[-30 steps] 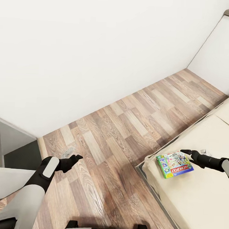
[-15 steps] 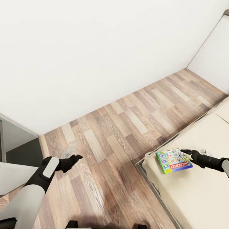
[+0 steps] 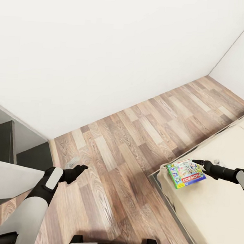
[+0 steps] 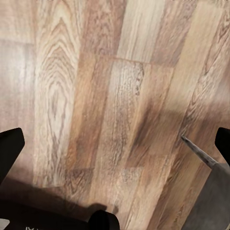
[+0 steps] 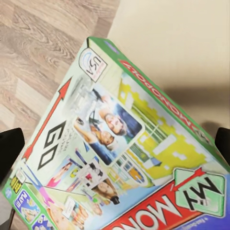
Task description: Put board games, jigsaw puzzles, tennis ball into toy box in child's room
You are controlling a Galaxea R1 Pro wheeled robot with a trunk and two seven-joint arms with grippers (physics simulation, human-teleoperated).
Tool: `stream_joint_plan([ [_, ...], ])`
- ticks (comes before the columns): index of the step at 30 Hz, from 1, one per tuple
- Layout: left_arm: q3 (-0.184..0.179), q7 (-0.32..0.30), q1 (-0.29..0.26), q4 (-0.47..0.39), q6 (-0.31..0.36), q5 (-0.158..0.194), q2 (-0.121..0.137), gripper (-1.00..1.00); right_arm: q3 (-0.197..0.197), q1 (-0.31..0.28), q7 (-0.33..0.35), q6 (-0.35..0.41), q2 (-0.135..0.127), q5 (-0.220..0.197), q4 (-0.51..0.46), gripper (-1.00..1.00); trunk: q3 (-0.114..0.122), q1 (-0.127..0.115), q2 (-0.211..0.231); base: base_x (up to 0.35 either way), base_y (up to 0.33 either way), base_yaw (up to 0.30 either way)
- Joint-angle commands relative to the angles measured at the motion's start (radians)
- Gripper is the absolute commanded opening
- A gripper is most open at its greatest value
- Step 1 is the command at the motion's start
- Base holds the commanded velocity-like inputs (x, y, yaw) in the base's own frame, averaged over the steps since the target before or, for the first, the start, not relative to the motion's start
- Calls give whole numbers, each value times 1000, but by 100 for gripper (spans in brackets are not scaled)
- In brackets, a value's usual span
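Head cam: R claw (image 3: pixel 200 163) at far edge of green-edged board game (image 3: pixel 185 173), which is held above corner of bed (image 3: pixel 218 207), over the beige mattress near the frame edge. R wrist cam: game lid (image 5: pixel 120 148) right under the cam, tilted across frame, fingertips dark at both frame edges, well apart, box between them. The tips hold the box, not just straddle it; box is lifted, not resting flat. Judgement: carrying step for 1st bed game, early in task.

L claw (image 3: pixel 76 169) hangs low over wood floor (image 3: pixel 135 137), fingers spread, nothing in them; L wrist cam shows planks between the two tips (image 4: pixel 9 148). Prob. parked out of the way so the R arm can reach over the bed.

Dark/grey edge of table (image 3: pixel 4 154) at L side of head cam, behind L arm. Toy box is the destination on that table, so base is turning that way after pickup.

Risk: thin flat box, edge grip likely shallow; could pivot or slip on the way.
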Motion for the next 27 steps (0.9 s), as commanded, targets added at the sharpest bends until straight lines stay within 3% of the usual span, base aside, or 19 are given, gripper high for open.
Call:
stream_joint_plan([
  [1,1,9,0,-1,5,10,0,100,-2,0,0,7,-1,-6,0,100,-1,0,0,-6,0,65],
  [16,1,9,0,-1,4,10,-1,100,-2,1,1,5,2,-5,-1,100,-1,0,0,-2,0,35],
  [27,1,9,0,-1,4,10,-2,100,-2,1,1,4,2,-5,-2,100,0,0,0,0,0,117],
])
